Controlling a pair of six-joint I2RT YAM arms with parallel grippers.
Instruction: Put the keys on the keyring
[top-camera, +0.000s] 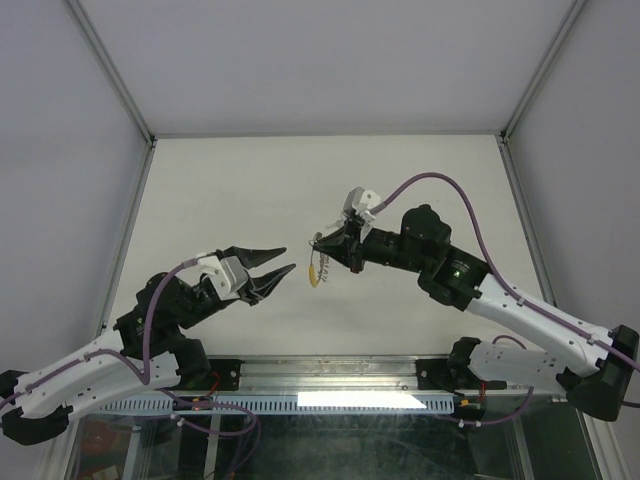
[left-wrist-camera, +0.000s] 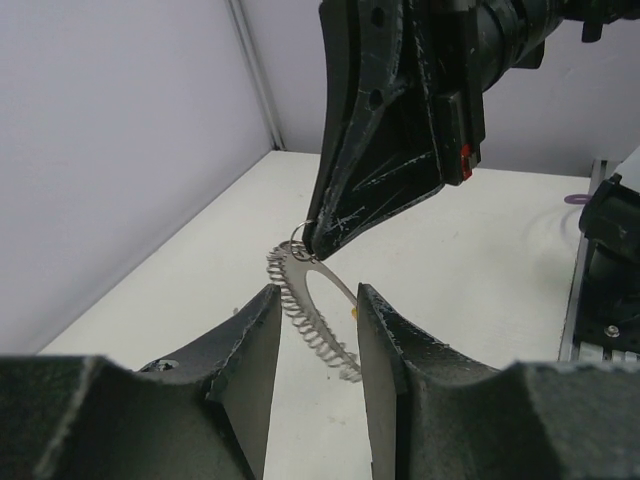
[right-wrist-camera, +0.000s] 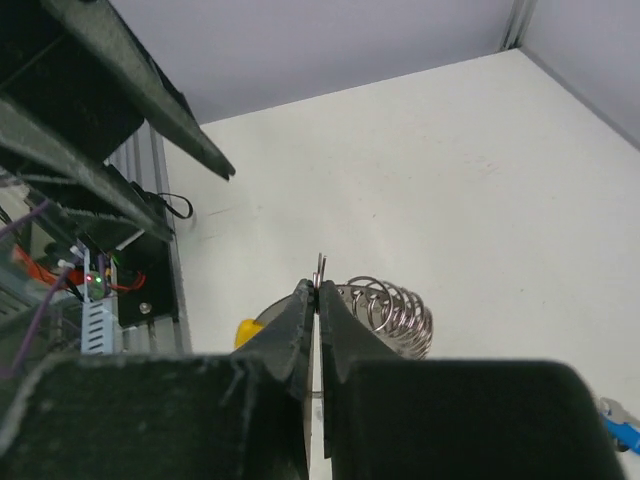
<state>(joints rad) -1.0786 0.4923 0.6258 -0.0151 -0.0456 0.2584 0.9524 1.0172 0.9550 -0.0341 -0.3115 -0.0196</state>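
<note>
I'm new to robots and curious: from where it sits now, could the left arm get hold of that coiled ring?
Probably yes. The keyring hangs from the shut right tool just ahead of the open left tool, with nothing between them.

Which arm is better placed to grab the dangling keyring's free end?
Left, likely: the left gripper is open and aimed at the keyring, while the right gripper is shut on its top.

Shiny coiled metal wire keyring (left-wrist-camera: 312, 332), smooth matt white table (left-wrist-camera: 480, 260)
</note>
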